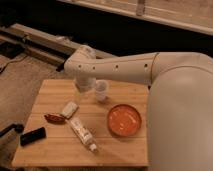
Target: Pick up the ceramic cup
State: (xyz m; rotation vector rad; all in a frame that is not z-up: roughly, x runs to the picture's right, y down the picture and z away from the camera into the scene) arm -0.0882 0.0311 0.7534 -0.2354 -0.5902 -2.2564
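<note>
The ceramic cup [101,91] is small, plain and white, and stands upright at the back middle of the wooden table [50,150]. My white arm reaches in from the right above the table. My gripper [84,86] hangs down from the wrist just left of the cup, well above the table. I cannot tell whether it touches the cup.
A shallow orange-red bowl [123,120] sits right of centre. A white tube [82,132], a small white packet [69,109] and a dark red item [54,118] lie at the middle left. A black object [33,135] lies near the left edge. My arm's bulky body fills the right side.
</note>
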